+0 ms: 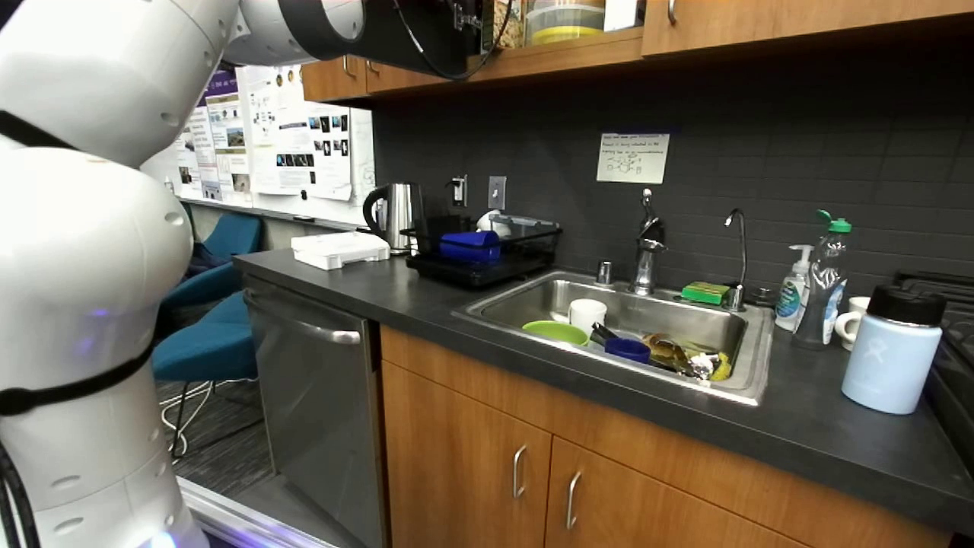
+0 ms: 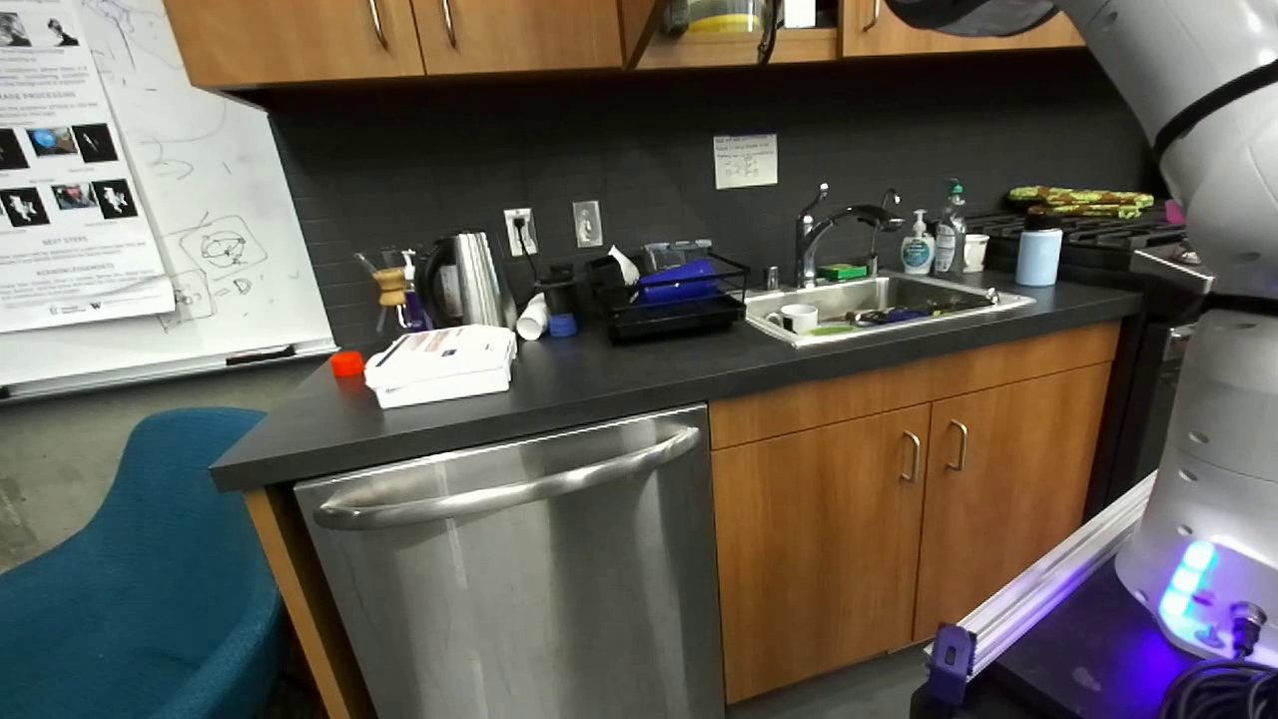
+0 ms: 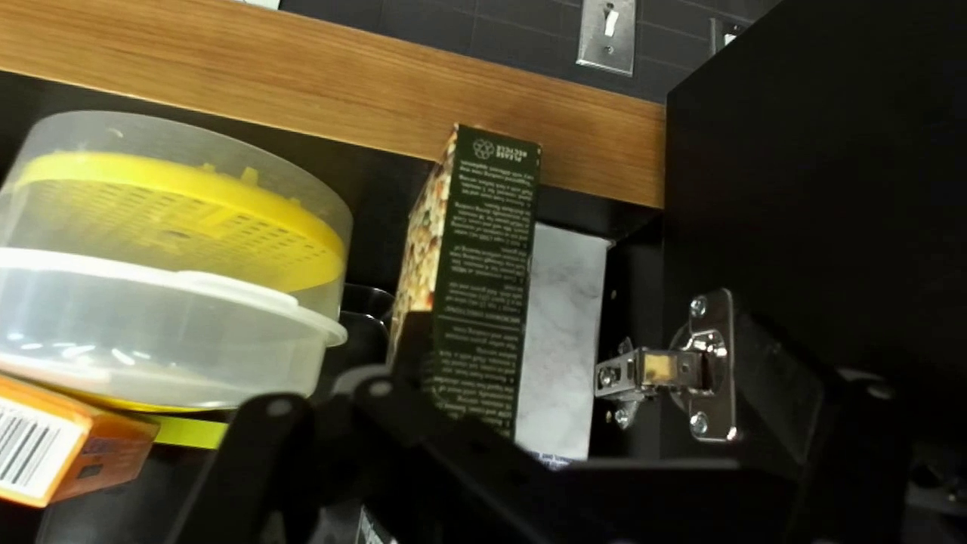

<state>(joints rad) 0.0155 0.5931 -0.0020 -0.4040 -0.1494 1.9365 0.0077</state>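
My gripper (image 3: pixel 604 423) shows dark and blurred along the bottom of the wrist view. Its fingers stand wide apart, with nothing visible held between them. The left finger overlaps the lower part of a dark green food box (image 3: pixel 487 264); I cannot tell whether they touch. The box stands upright in an open wall cabinet. A marbled grey-white item (image 3: pixel 563 332) is beside it. A clear round container with a yellow insert (image 3: pixel 174 227) is to the left. A metal hinge (image 3: pixel 702 370) joins the open black cabinet door (image 3: pixel 816 151) at right. The gripper is hidden or out of frame in both exterior views.
An orange box with a barcode (image 3: pixel 45 446) lies below the container. The wooden cabinet edge (image 3: pixel 340 83) runs across the wrist view. Below are a black counter (image 1: pixel 426 304), a sink (image 1: pixel 749 365) with dishes, a dish rack (image 2: pixel 679 318) and a kettle (image 2: pixel 481 285).
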